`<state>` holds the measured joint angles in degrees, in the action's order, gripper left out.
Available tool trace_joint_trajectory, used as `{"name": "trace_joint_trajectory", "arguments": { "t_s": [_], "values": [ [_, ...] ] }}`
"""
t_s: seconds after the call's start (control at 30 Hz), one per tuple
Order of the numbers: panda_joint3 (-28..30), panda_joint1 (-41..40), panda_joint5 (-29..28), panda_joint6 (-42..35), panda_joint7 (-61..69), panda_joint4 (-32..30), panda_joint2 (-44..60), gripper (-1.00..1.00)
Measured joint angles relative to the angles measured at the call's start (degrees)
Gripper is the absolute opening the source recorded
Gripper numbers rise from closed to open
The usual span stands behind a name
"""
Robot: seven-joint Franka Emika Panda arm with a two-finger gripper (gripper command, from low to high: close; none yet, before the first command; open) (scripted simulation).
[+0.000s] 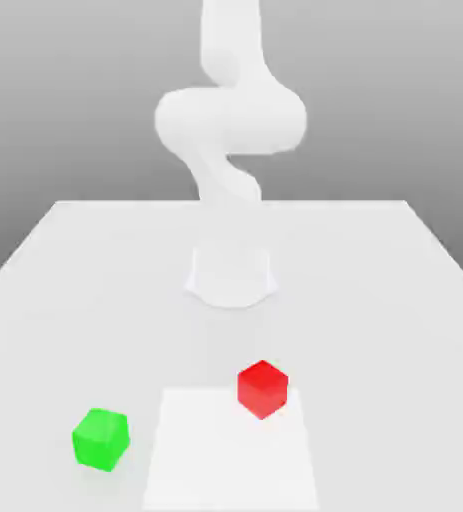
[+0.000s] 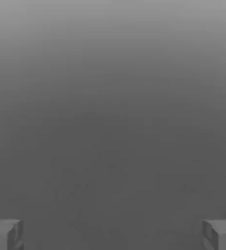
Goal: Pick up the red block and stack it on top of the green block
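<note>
While the fingers (image 2: 113, 235) stand wide apart and released in the hand view, I find the red block (image 1: 263, 389) on the counter (image 1: 355, 330), overlapping the white patch (image 1: 230, 460) in the exterior view. The green block (image 1: 101, 439) sits apart, towards that view's left. I judge the red block light and rigid, its matte faces unlikely to slip. I recommend gripping two opposite side faces at mid-height, squarely; a corner hold could twist it.

White table (image 1: 145, 300), evenly lit, set against a plain grey background (image 1: 75, 100), darker toward the table's far edge.
</note>
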<state>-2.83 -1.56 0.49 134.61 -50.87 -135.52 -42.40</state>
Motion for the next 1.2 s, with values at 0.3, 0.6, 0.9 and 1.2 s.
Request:
{"name": "trace_joint_trajectory", "arguments": {
  "t_s": [0.3,0.6,0.9,1.2],
  "values": [
    [-9.72,-5.32,1.86,11.78,-21.89,-15.74,14.95,0.0],
    [-16.41,-8.81,4.07,27.48,-46.23,-31.14,35.99,0.0],
    [-12.37,-8.89,-11.24,36.62,-58.97,-30.23,47.75,0.0],
    [-4.05,-2.6,-18.82,41.34,-64.29,-29.66,53.25,-1.0]
  ]
}}
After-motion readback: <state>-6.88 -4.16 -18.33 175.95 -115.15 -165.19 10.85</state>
